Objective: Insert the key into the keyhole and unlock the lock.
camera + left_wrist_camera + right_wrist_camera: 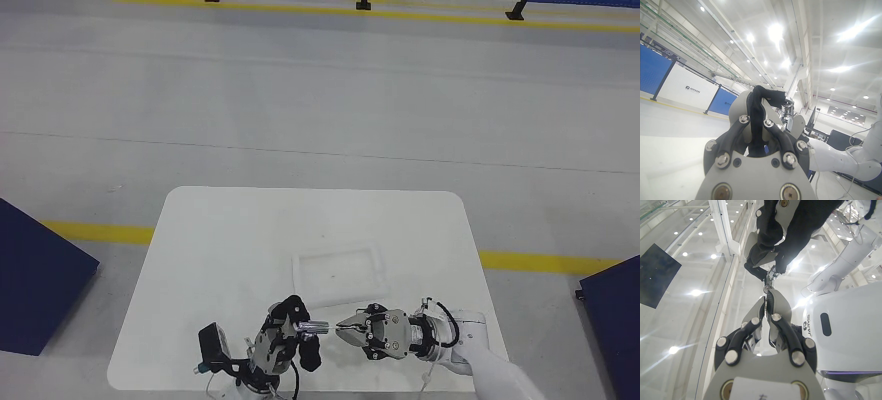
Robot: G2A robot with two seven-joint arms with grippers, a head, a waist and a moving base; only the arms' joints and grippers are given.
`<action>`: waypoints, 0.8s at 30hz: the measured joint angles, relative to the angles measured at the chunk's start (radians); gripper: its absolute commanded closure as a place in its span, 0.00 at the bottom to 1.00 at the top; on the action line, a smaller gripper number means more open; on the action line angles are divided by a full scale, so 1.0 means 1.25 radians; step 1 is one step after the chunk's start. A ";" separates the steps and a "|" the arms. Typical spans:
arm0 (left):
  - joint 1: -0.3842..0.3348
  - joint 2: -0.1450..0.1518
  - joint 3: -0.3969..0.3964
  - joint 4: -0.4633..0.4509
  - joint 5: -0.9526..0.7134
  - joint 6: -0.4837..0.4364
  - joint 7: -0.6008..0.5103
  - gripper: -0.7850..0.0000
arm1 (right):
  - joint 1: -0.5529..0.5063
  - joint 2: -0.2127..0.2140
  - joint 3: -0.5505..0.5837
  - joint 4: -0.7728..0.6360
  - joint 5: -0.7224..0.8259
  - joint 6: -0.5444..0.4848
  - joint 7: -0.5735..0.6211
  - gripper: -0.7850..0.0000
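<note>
A shallow white tray point(340, 272) lies near the middle of the white desk point(200, 260). We cannot make out anything inside it. Both arms are raised over the desk's near edge, on the robot's side of the tray, well apart from it.

Beyond the desk we see pale grey floor crossed by a yellow line point(100, 232), with dark blue panels point(30, 285) standing at either side. Nothing lies between the two grippers but the lock and the key.

The left gripper point(303, 330), with black fabric between its bare grey fingers, is clamped on the lock point(787, 111), a small chrome cylinder with ringed steps along its body. It is held level above the desk, its free end pointing toward the other arm.

The right gripper point(768, 296) is closed tight on the key point(766, 306), pinching its flat silver head edge-on between the two pads. In the right wrist view the key's blade meets the end face of the lock at the keyhole. We cannot tell how far in it sits.
</note>
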 measured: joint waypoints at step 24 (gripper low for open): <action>-0.001 0.002 -0.005 0.008 0.035 0.024 -0.004 1.00 | 0.013 0.033 0.001 -0.023 0.231 0.038 -0.192 1.00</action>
